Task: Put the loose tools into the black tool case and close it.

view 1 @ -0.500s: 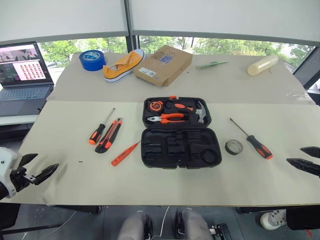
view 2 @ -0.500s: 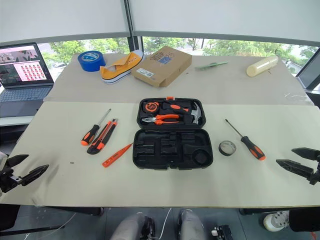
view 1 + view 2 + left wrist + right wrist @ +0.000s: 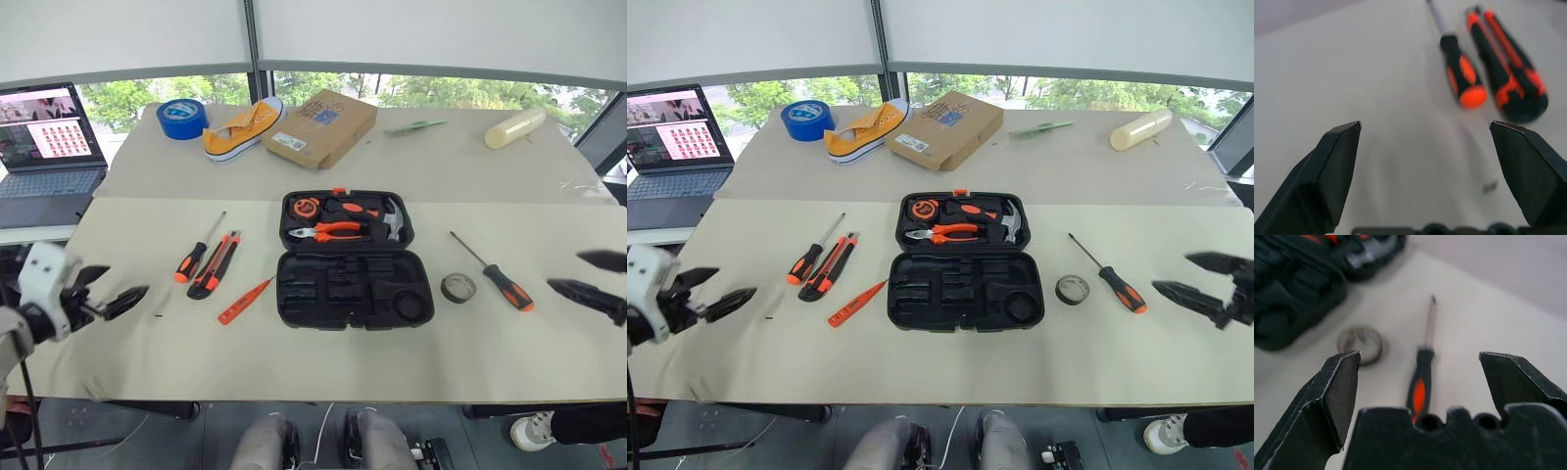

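Left tool [image 3: 116,299]: fingers spread, empty — hovering left of the black tool case [image 3: 353,259].
Right tool [image 3: 1205,284]: fingers spread, empty — right of the case.
Case: lid open, mid-counter [image 3: 294,362].
Left of case: screwdriver [image 3: 196,253], utility knife [image 3: 216,264], tester screwdriver [image 3: 245,300].
Right of case: grey tape roll [image 3: 458,288], second screwdriver [image 3: 495,274].

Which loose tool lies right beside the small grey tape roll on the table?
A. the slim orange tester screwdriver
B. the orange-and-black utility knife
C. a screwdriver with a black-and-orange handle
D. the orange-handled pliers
C: the small grey tape roll lies to the right of the open black plastic tool case, and the screwdriver with a black-and-orange handle lies just past it; the utility knife and tester lie on the case's other side.
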Robot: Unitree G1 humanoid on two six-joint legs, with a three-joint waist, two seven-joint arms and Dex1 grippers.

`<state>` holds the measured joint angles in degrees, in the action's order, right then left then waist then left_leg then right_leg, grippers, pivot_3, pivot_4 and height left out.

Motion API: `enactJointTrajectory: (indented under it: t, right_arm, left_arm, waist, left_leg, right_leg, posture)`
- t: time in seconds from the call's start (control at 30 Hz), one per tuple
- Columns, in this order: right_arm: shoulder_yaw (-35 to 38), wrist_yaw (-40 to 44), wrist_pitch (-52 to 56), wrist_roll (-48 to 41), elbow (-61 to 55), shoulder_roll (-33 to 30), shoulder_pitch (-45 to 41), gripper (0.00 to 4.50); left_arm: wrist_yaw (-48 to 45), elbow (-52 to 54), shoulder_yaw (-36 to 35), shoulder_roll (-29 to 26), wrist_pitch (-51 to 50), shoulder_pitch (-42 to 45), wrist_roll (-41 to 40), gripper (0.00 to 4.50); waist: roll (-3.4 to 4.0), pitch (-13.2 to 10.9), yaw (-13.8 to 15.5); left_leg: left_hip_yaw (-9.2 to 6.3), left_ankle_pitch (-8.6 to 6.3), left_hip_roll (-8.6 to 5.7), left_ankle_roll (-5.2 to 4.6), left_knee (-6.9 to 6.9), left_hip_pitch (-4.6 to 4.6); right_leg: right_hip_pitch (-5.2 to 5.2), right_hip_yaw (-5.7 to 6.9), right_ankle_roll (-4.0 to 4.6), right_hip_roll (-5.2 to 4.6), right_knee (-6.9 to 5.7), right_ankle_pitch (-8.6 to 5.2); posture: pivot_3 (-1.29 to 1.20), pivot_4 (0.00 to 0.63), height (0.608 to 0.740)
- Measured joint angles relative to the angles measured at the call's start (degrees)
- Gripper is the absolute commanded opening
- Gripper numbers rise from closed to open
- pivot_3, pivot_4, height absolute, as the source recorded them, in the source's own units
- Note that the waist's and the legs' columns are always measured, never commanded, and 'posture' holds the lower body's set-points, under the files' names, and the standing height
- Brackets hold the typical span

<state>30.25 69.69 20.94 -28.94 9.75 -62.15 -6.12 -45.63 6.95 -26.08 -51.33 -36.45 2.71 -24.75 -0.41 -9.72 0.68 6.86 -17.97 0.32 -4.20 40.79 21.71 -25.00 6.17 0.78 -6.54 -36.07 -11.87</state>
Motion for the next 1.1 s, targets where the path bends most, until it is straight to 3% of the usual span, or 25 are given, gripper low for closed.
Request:
enactJointTrajectory:
  t: [0.13,0.23,0.5,0.6,0.83,0.9,1.1]
  right_arm:
    - [-6.40,-1.14,4.64,-4.50,-13.27,2.26,-5.14,4.49]
    - [-9.51,-2.46,6.71,-6.18,-18.52,3.87,-6.71,4.49]
    - [-13.98,-7.07,11.75,-10.30,-29.83,7.00,-10.04,4.49]
    - [-13.93,-8.14,12.03,-10.62,-30.64,7.06,-9.65,4.50]
    - [-13.86,-9.28,12.24,-10.66,-31.88,7.50,-8.01,4.50]
    - [-13.86,-9.68,12.24,-10.65,-32.10,7.50,-8.01,4.50]
    - [-13.59,-10.33,12.30,-10.45,-32.29,7.23,-5.98,4.50]
  left_arm:
    - [5.25,-0.50,9.72,0.80,-11.73,14.00,0.05,4.50]
    - [6.73,-2.43,14.33,1.95,-15.23,17.90,0.56,4.50]
    - [8.93,-15.53,23.78,4.53,-12.23,25.97,7.92,4.50]
    - [8.10,-16.82,24.95,4.54,-11.11,26.64,8.94,3.83]
    - [6.60,-17.12,26.69,4.61,-8.63,26.57,10.12,1.03]
    - [6.34,-17.84,26.70,4.61,-7.57,26.56,10.56,0.86]
    - [6.39,-21.87,25.83,5.95,13.15,30.80,14.57,0.86]
  waist:
    - [-0.08,-0.01,0.06]
    - [-0.09,-0.01,0.04]
    - [-0.19,-0.05,0.16]
    - [-0.23,-0.03,0.27]
    - [-0.23,-0.03,0.07]
    - [-0.23,-0.03,0.02]
    - [-0.36,-0.07,0.64]
  left_leg:
    - [-0.04,0.26,0.00,-0.23,0.02,0.01]
    - [-0.02,0.28,-0.04,-0.24,0.01,0.05]
    - [-0.04,0.29,-0.10,-0.25,0.12,0.17]
    - [-0.08,0.30,-0.13,-0.27,0.16,0.21]
    - [-0.09,0.34,-0.09,-0.21,0.16,0.07]
    - [-0.09,0.35,-0.08,-0.20,0.16,0.01]
    - [-0.27,0.39,-0.06,-0.25,0.38,0.43]
  right_leg:
    - [0.02,0.01,-0.01,0.14,-0.05,0.00]
    - [-0.02,0.01,-0.01,0.21,0.00,0.00]
    - [-0.03,0.50,-0.03,0.30,0.05,-0.01]
    - [-0.01,0.59,-0.03,0.18,0.05,-0.01]
    - [0.03,0.59,-0.03,0.12,-0.08,-0.01]
    - [0.06,0.58,-0.03,0.12,-0.11,-0.01]
    - [-0.07,0.64,0.04,0.04,-0.05,0.04]
  posture:
    - [0.00,0.150,0.731]
    - [0.00,0.150,0.731]
    - [0.00,0.150,0.731]
    - [0.00,0.150,0.731]
    - [0.00,0.150,0.731]
    - [0.00,0.150,0.731]
    - [0.00,0.150,0.731]
